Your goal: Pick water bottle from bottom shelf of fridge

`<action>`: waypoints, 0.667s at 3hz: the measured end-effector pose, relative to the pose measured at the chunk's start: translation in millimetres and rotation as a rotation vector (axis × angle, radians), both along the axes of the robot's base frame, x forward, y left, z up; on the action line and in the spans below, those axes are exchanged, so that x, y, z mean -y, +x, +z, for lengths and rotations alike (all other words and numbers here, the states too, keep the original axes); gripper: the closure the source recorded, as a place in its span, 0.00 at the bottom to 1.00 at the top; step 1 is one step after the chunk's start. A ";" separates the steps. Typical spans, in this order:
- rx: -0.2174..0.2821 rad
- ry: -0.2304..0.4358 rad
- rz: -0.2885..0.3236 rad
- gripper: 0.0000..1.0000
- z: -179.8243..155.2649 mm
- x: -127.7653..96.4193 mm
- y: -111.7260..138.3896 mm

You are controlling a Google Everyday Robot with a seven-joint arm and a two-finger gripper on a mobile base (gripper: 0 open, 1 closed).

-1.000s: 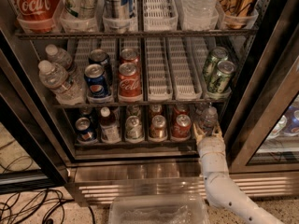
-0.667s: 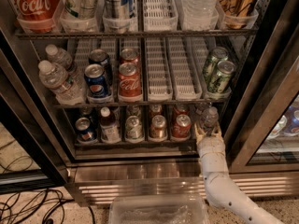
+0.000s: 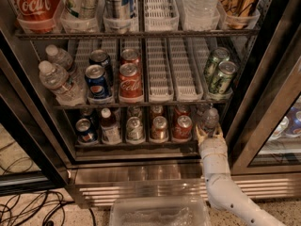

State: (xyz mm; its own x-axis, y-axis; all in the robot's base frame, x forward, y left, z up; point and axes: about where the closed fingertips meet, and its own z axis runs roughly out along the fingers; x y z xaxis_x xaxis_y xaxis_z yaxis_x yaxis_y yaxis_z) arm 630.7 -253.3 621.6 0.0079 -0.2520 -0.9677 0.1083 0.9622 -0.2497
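The fridge stands open with wire racks of cans. On its dark bottom shelf, in the far right lane, stands the small clear water bottle. My gripper reaches up from the lower right on a white arm and sits at the bottle's base, its fingers on either side of the bottle's lower part. The rest of the bottom shelf holds several cans and a white-capped bottle with dark contents.
The middle shelf holds two larger clear bottles at the left, cola cans and green cans at the right. The glass door stands at the right. A clear plastic bin sits on the floor below; cables lie at lower left.
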 end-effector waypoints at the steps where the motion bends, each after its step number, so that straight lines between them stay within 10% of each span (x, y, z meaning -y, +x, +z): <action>1: -0.002 0.049 0.027 1.00 10.4 -4.6 -8.5; 2: 0.024 0.120 0.046 1.00 29.7 -3.7 -21.2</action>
State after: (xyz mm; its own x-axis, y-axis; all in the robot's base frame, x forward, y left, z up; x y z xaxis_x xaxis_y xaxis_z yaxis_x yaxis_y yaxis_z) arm 609.5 -249.6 651.3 0.0403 -0.1330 -0.9903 0.0674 0.9892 -0.1301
